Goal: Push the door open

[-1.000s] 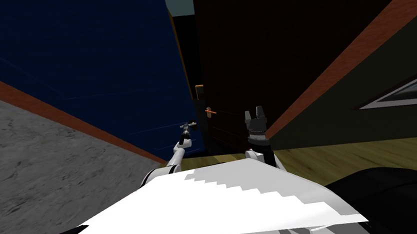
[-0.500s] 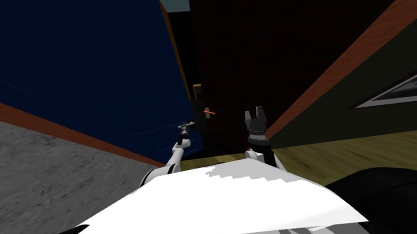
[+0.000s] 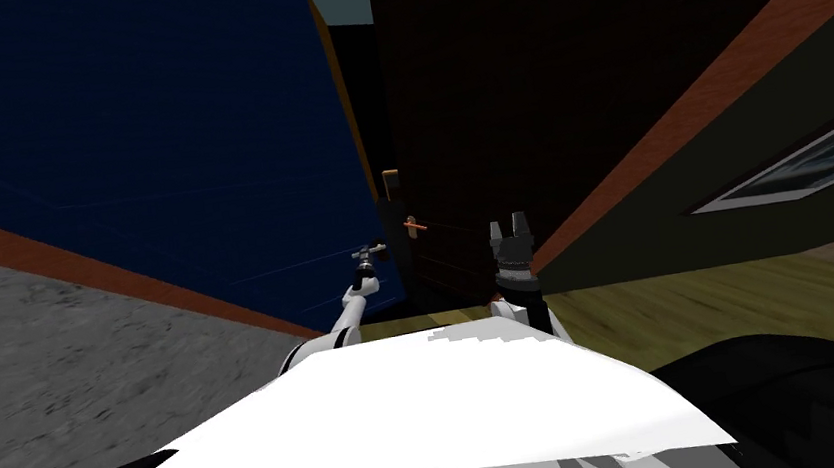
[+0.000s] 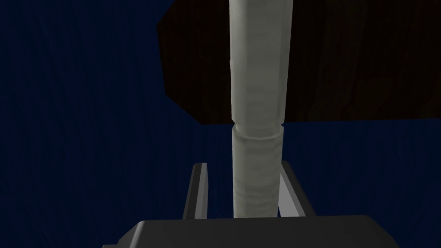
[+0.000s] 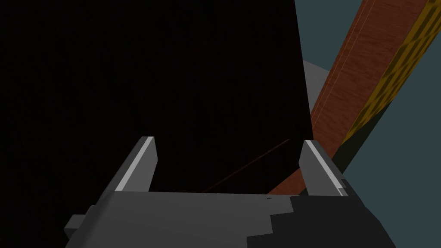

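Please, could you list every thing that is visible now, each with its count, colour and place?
brown door: one, dark brown, straight ahead
lever handle: one, orange, on the brown door
blue door: one, dark blue, left of the brown door
green wall: one, dark green, right
door frame strips: two, red-brown, between the doors and the walls
framed picture: one, on the green wall
floor: one, yellow-brown wood, lower right
stone surface: one, grey, far left
door handle: one, pale grey, on the blue door
left gripper: one, dark, at the pale grey handle
right gripper: one, dark, facing the brown door, jaws open

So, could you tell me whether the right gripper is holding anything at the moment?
No, the right gripper has its jaws wide apart with nothing between them.
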